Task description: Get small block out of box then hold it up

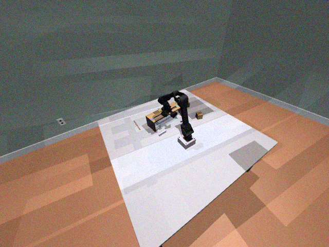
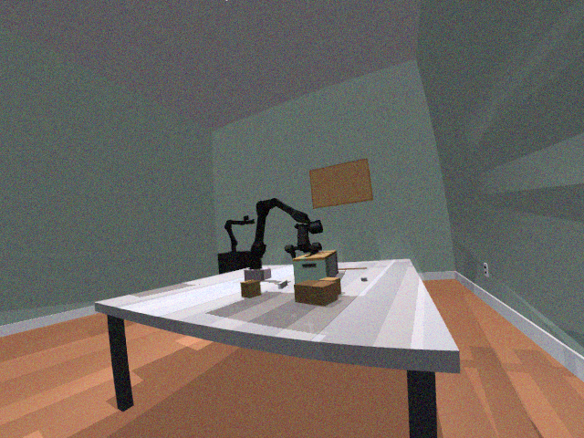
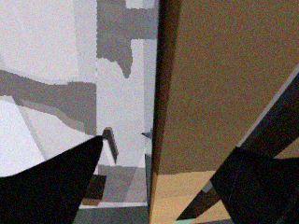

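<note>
Black and widely open, the gripper holds nothing; it is at the wooden top of the box on the white tabletop.
</note>
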`<state>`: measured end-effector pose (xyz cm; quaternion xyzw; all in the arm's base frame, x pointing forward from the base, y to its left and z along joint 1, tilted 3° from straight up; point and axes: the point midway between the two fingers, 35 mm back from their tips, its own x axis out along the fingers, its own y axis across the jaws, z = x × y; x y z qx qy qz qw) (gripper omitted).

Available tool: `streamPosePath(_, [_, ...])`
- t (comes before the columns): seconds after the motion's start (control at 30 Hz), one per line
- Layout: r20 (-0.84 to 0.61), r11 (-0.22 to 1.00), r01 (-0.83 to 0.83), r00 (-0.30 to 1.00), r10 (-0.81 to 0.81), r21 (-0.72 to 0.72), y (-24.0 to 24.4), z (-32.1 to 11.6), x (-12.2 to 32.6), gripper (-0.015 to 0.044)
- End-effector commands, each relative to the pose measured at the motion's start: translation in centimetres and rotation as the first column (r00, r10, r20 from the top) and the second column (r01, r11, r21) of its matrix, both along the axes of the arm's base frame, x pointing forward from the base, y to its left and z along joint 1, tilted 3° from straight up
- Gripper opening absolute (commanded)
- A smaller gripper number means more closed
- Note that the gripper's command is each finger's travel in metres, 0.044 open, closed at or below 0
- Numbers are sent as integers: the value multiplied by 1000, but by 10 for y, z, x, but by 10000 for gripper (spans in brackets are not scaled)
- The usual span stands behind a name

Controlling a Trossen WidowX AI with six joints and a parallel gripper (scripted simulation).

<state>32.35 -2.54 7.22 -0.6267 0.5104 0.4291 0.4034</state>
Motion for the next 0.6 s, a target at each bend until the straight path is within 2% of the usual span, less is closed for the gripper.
streamPosePath(0.0, [-2, 1000, 7, 1000, -7, -2, 1, 0, -1, 400])
streamPosePath(0.57, [-2, 1000, 7, 1000, -7, -3, -13, -1, 1, 400])
